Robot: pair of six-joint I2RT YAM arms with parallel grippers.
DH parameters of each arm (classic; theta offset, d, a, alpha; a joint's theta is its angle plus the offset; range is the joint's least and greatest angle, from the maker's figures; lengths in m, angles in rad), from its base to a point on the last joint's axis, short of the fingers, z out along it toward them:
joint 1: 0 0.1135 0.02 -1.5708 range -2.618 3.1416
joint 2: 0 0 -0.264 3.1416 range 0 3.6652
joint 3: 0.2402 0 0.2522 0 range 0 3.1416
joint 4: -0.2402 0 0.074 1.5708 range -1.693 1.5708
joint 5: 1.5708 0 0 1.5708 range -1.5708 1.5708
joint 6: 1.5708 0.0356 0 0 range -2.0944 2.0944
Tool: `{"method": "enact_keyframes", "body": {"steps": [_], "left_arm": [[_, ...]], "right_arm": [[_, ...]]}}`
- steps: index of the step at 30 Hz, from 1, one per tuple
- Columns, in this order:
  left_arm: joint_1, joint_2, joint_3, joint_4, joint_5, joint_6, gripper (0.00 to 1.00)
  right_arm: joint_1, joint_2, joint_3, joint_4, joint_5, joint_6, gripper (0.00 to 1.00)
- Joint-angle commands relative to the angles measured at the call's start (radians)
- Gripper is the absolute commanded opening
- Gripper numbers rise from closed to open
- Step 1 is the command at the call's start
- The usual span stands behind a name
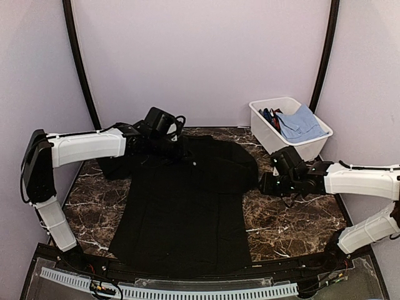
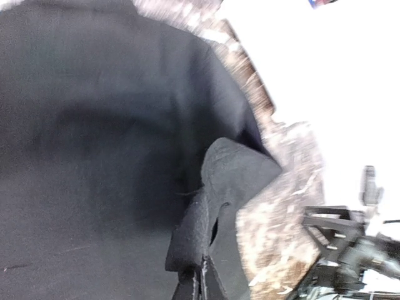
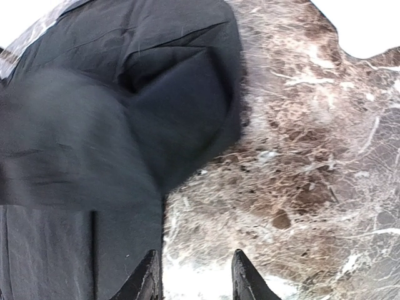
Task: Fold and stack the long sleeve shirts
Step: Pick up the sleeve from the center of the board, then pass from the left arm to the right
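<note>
A plain black long sleeve shirt [image 1: 184, 206] lies spread on the marble table, hem toward the near edge. My left gripper [image 1: 172, 145] is above the shirt's upper middle. In the left wrist view it [image 2: 203, 278] is shut on a raised fold of the black cloth [image 2: 219, 187]. My right gripper [image 1: 262, 182] is by the shirt's right edge. In the right wrist view it [image 3: 195, 265] is open and empty over bare marble, and its left fingertip [image 3: 150, 269] is at the edge of the shirt [image 3: 94, 125]. The left wrist view is blurred.
A white bin [image 1: 275, 134] stands at the back right and holds a folded light blue cloth [image 1: 301, 124] and other items. The marble table [image 1: 294, 215] is bare to the right of the shirt. Purple walls close in the back and sides.
</note>
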Motion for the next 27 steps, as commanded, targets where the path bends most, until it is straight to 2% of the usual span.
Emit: {"method": "enact_keyframes", "body": {"steps": [1,9,15,18,23,27], "left_arm": [[-0.004,-0.139,0.005,-0.046,-0.034,0.017,0.00],[-0.004,-0.312,-0.083,-0.127,-0.094,-0.020,0.00],[-0.006,-0.373,-0.236,-0.154,-0.028,-0.124,0.00],[-0.008,-0.394,-0.326,-0.115,0.047,-0.181,0.00],[-0.010,-0.417,-0.425,-0.029,0.159,-0.274,0.00],[-0.012,-0.416,-0.469,0.086,0.234,-0.425,0.00]], "right_arm": [[-0.023,-0.003,-0.019,0.017,0.012,0.007,0.37],[-0.024,0.084,0.017,0.062,-0.015,-0.012,0.46],[-0.020,0.157,0.064,0.105,-0.074,-0.035,0.53],[0.002,0.170,0.080,0.116,-0.087,-0.050,0.56],[0.153,0.149,0.094,0.169,-0.056,-0.109,0.64],[0.319,0.126,0.110,0.241,0.018,-0.198,0.73]]}}
